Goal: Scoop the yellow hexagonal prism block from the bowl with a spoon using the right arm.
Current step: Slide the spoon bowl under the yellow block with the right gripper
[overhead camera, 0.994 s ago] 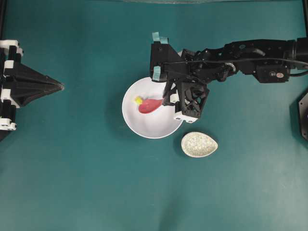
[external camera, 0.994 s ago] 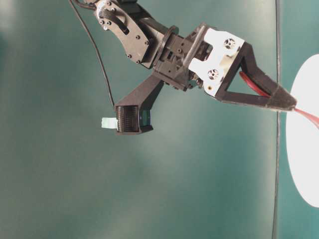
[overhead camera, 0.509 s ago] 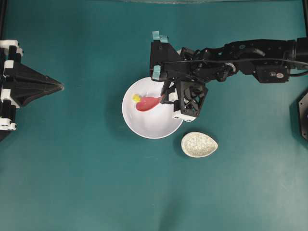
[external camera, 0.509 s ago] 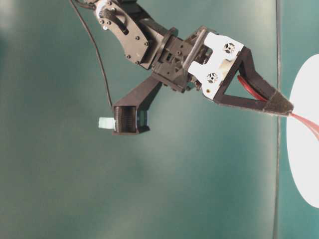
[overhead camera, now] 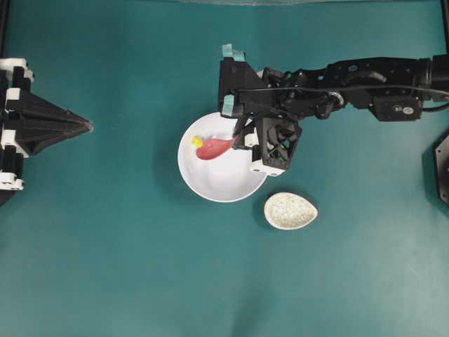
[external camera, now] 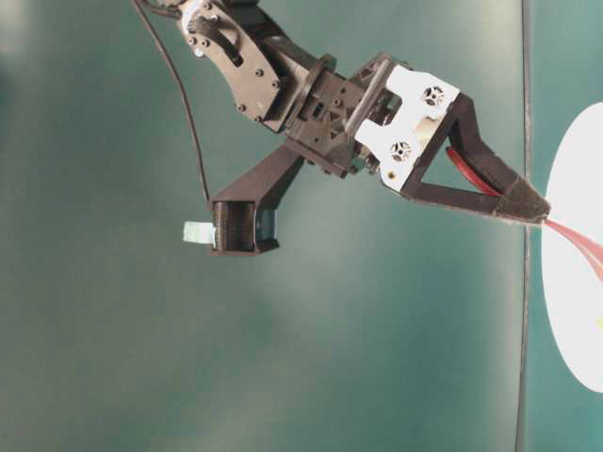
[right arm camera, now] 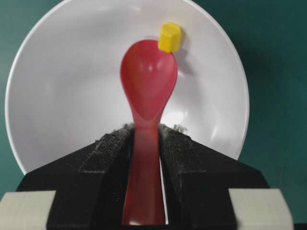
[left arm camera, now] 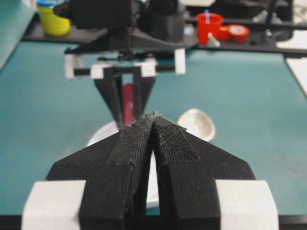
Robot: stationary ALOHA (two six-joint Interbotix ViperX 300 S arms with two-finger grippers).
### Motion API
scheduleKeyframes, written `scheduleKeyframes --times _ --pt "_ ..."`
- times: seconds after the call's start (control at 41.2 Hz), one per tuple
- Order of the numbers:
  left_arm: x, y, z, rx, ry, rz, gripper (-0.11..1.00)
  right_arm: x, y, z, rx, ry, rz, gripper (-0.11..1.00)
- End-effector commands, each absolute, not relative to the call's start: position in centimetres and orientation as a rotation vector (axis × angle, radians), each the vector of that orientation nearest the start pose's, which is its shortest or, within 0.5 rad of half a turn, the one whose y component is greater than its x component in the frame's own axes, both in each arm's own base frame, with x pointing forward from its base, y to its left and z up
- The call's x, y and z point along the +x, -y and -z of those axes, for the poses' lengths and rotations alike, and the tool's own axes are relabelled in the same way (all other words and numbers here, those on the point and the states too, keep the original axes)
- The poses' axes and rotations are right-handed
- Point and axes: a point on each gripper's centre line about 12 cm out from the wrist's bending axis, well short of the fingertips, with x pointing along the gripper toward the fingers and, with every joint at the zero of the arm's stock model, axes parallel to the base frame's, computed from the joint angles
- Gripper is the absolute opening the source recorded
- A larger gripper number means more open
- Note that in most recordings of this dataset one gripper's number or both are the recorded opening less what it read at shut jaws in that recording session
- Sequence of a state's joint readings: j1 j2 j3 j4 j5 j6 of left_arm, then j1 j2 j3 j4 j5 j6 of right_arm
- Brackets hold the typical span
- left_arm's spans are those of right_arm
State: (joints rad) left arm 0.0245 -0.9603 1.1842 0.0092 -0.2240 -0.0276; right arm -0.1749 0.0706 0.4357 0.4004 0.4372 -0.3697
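The white bowl (overhead camera: 217, 175) (right arm camera: 67, 86) holds the tiny yellow hexagonal prism block (overhead camera: 197, 142) (right arm camera: 170, 37) near its far-left wall. My right gripper (overhead camera: 240, 139) (right arm camera: 145, 130) is shut on the handle of the red-pink spoon (overhead camera: 214, 147) (right arm camera: 147, 81). The spoon's scoop lies inside the bowl and its tip touches the block, which sits at the scoop's front rim. In the table-level view the right gripper (external camera: 539, 215) reaches toward the bowl's edge (external camera: 570, 282). My left gripper (overhead camera: 88, 126) (left arm camera: 153, 115) rests far left, shut and empty.
A small speckled oval spoon rest (overhead camera: 290, 210) (left arm camera: 196, 123) lies just right of and below the bowl on the teal table. A yellow cup (left arm camera: 53, 21) and a red cup (left arm camera: 209, 26) stand at the table's far edge in the left wrist view.
The right gripper has pushed the spoon left and slightly up across the bowl. The yellow block has slid along with the scoop's tip toward the bowl's wall. The left arm has stayed put.
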Motion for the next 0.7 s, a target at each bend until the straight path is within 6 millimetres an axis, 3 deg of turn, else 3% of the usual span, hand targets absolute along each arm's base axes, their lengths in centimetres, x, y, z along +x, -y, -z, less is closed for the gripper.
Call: scheduleKeyframes --times 0.0,0.679 --pt "20.1 -0.5 -28.8 -0.015 0.016 -0.023 -0.01 41.7 5.4 -20.1 0.138 -0.851 0.008 0.24" --pt "20.1 -0.5 -28.8 -0.017 0.016 -0.022 -0.01 41.5 5.8 -21.1 0.114 -0.829 0.015 0.24"
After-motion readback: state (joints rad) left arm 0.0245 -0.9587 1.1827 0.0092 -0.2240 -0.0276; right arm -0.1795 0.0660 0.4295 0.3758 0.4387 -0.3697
